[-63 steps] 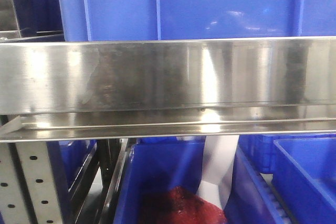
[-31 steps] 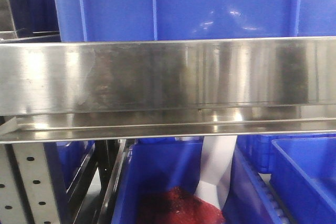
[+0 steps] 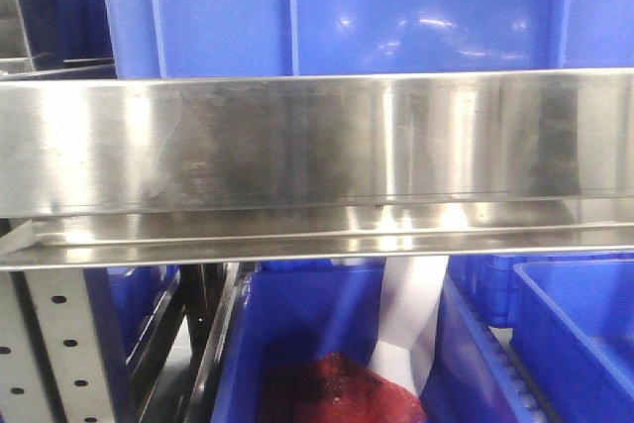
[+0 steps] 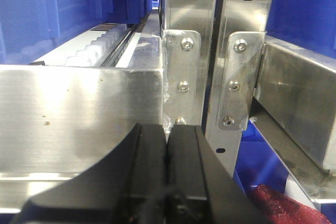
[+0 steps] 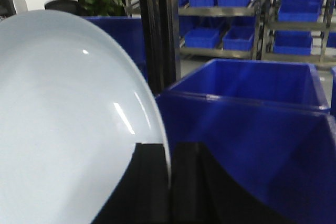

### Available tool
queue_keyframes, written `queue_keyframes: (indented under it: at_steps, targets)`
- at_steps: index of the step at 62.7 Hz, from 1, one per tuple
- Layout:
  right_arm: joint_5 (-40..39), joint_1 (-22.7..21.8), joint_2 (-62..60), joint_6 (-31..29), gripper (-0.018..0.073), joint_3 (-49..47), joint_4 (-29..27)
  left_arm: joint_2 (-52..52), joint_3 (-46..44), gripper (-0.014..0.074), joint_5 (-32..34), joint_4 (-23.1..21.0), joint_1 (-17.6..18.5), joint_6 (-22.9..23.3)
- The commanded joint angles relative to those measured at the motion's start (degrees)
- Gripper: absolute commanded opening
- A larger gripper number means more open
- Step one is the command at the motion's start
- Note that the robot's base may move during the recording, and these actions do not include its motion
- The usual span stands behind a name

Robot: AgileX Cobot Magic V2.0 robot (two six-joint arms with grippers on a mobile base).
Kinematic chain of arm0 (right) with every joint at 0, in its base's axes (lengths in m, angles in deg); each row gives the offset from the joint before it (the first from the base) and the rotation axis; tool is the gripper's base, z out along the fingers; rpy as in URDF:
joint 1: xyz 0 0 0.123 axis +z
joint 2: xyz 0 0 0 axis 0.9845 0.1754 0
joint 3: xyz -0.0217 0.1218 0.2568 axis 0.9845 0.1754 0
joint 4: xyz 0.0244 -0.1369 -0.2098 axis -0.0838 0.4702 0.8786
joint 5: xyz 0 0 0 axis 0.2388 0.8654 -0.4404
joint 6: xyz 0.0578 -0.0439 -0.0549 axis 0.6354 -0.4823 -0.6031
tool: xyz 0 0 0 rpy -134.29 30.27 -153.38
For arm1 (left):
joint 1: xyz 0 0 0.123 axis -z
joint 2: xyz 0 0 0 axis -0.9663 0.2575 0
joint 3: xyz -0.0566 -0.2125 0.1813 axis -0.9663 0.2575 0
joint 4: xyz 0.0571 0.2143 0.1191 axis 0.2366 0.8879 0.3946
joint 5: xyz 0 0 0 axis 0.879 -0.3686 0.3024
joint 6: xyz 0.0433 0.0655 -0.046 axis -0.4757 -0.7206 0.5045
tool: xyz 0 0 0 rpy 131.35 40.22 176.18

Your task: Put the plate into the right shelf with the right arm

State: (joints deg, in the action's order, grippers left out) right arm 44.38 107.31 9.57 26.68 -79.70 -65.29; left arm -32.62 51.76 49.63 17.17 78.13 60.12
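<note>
In the right wrist view the pale bluish-white plate (image 5: 63, 124) fills the left half of the picture, held on edge by its rim. My right gripper (image 5: 169, 153) is shut on that rim, one black finger on each side. In front of it stand blue bins (image 5: 247, 114). The front view shows the steel rail of the right shelf (image 3: 317, 146) very close, with blue bins above and below; neither arm shows there. My left gripper (image 4: 168, 135) is shut with nothing in it, close to a steel rail (image 4: 79, 108) and bolted uprights (image 4: 181, 51).
A dark upright post (image 5: 157, 24) stands just behind the plate. More racks with blue bins (image 5: 220, 24) fill the background. A blue bin (image 3: 297, 344) under the rail holds something dark red (image 3: 337, 393), and a white strip (image 3: 406, 314) hangs beside it.
The front view has shifted only slightly; the shelf rail and bins sit almost where they were one second ago.
</note>
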Motion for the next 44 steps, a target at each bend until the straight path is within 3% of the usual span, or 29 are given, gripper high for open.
queue_keyframes:
  at_steps: [1,10,22,44]
  targets:
    - [-6.18,-1.35,2.85,-0.23,0.0085,-4.39,0.77,-0.36,0.57,-0.0047,4.92,-0.35,-0.04,0.16]
    - [-4.68,-3.51,6.35,-0.23,0.0243,-5.53,0.77,-0.36,0.57,-0.0047,4.92,-0.35,-0.04,0.16]
    - [-3.11,-4.08,7.75,-0.23,0.0645,-5.53,0.77,-0.36,0.57,-0.0047,4.92,-0.35,-0.04,0.16]
    - [3.04,-4.08,2.26,-0.23,0.0634,-5.53,0.77,-0.36,0.57,-0.0047,4.92,-0.35,-0.04,0.16]
